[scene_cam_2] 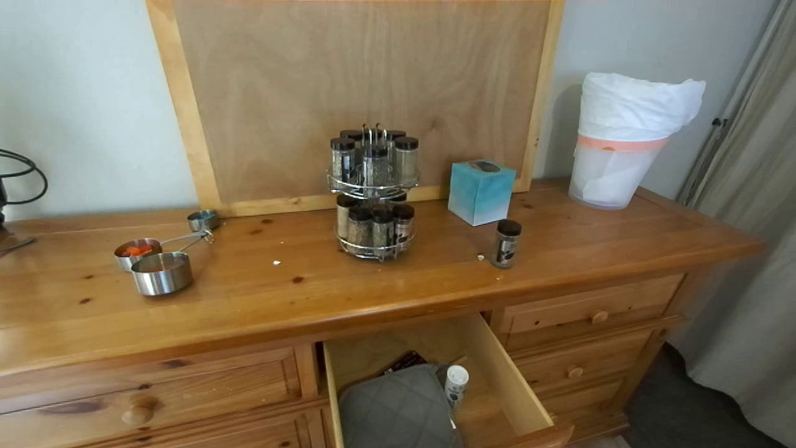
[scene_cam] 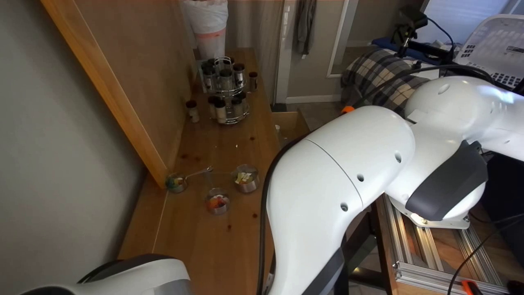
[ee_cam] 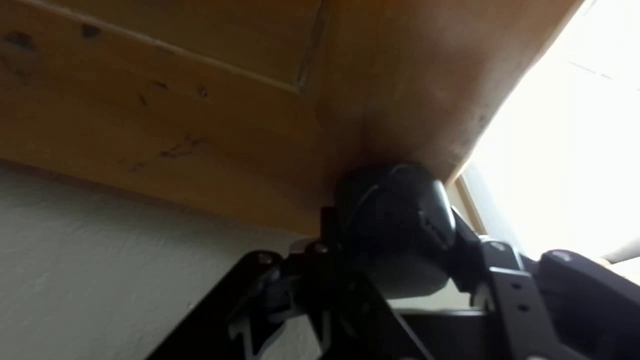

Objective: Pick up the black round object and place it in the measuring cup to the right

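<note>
In the wrist view my gripper (ee_cam: 397, 242) is closing around a dark round object, the black round object (ee_cam: 390, 210), which sits between both fingers. Wood shows close behind it; I cannot tell if they touch. The gripper is out of sight in both exterior views. The silvery measuring cup (scene_cam: 247, 186) with pale pieces inside stands upright on the wooden dresser top; it also shows in an exterior view (scene_cam_2: 163, 283). Beside it are a cup with orange-red contents (scene_cam: 217, 205) and a greenish-dark cup with a long thin handle (scene_cam: 177, 186).
A two-tier spice rack (scene_cam_2: 373, 186) stands mid-dresser, with a loose jar (scene_cam_2: 505, 244) and a blue tissue box (scene_cam_2: 479, 193) to its right. A lined bin (scene_cam_2: 612, 168) is at the far end. A drawer (scene_cam_2: 497, 373) is open at the front. A wooden board (scene_cam_2: 280, 93) leans behind.
</note>
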Tool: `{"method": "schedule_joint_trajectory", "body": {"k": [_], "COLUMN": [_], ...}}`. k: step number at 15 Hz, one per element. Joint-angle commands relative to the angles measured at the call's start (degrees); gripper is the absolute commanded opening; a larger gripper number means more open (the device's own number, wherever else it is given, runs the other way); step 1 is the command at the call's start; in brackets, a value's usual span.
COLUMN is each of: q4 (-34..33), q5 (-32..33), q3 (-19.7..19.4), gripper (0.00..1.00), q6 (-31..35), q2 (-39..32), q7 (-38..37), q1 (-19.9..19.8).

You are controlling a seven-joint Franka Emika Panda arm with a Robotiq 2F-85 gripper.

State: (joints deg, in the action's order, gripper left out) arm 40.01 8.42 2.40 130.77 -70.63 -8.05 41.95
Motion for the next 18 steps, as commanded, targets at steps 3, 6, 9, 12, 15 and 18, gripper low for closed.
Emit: {"method": "schedule_joint_trajectory", "body": {"k": [3,6,9,12,15,18], "q4": [-2.9,-1.8,-0.4,2.0,7.4,15.2], "q5": [-1.1,-1.2,-0.7,-1.0,-1.3,-1.0], "q3": [1.6,2.0,1.5,1.4,1.5,1.1], "gripper": [0.22,0.22,0.22,0.22,0.22,0.22], "q6": [-10.1,-18.7,-25.8,-30.5,-29.7,-25.5], "q2": [1.2,4.7,9.2,14.0,19.2,24.0], "q7": [1.7,0.7,-0.8,-2.6,-4.3,-6.5], "q1": [-0.2,-0.2,-0.2,-1.0,-2.9,-4.9]}}
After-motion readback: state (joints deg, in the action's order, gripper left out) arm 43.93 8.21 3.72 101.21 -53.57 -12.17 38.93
